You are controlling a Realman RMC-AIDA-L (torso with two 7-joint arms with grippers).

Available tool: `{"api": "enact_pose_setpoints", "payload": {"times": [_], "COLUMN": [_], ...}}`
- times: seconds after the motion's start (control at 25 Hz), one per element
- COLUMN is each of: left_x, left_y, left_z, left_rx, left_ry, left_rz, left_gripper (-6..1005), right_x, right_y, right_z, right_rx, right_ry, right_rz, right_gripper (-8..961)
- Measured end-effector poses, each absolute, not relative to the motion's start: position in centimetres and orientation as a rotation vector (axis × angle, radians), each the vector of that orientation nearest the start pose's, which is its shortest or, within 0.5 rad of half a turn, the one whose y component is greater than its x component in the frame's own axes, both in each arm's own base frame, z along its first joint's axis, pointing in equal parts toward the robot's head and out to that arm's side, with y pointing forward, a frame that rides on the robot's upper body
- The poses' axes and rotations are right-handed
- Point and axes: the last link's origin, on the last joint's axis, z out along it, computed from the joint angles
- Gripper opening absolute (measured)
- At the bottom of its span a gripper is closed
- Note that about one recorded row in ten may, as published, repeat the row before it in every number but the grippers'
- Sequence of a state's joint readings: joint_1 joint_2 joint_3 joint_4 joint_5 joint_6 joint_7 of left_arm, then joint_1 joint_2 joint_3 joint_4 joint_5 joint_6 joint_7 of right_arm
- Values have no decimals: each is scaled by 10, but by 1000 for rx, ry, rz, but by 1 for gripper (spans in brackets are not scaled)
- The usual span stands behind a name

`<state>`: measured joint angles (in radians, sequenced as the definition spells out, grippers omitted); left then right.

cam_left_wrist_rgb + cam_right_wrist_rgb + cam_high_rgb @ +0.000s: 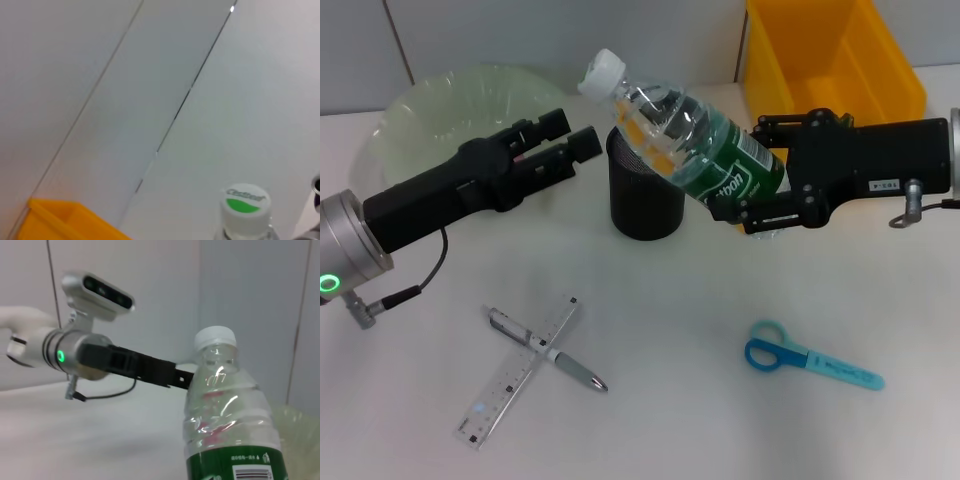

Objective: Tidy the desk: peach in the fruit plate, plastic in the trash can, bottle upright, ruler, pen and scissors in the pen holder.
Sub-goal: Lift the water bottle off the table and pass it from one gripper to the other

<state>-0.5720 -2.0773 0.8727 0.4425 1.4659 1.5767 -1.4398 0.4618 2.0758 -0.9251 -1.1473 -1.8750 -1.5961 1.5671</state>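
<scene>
My right gripper (752, 172) is shut on the lower body of the clear bottle (685, 135) with its green label. It holds the bottle tilted above the desk (670, 420), white cap (603, 73) up and to the left, over the black mesh pen holder (645, 205). The bottle (227, 410) shows right of centre in the right wrist view. My left gripper (575, 140) hovers open just left of the pen holder, in front of the pale green fruit plate (440, 110). The clear ruler (518, 372) and the pen (548, 350) lie crossed at front left. The blue scissors (810, 362) lie at front right. A bit of the peach shows between my left gripper's fingers.
The yellow trash can (830, 60) stands at the back right, behind my right arm. In the left wrist view, the bottle cap (245, 205) and a corner of the trash can (65, 217) show against a grey wall.
</scene>
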Motion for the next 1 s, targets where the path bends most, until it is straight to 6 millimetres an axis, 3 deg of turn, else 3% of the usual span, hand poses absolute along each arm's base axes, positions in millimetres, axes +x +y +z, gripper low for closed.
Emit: {"api": "enact_pose_setpoints", "payload": {"times": [1.0], "left_x": [-206], "left_y": [327], "left_z": [-9], "left_rx": [-2354], "left_ry": [-822], "left_rz": [-1644], "left_gripper": [808], "right_x": [184], "right_y": [344], "right_z": [43], "right_rx": [-2768], "right_ry": [145], "right_rz": [720], "right_gripper": [769]}}
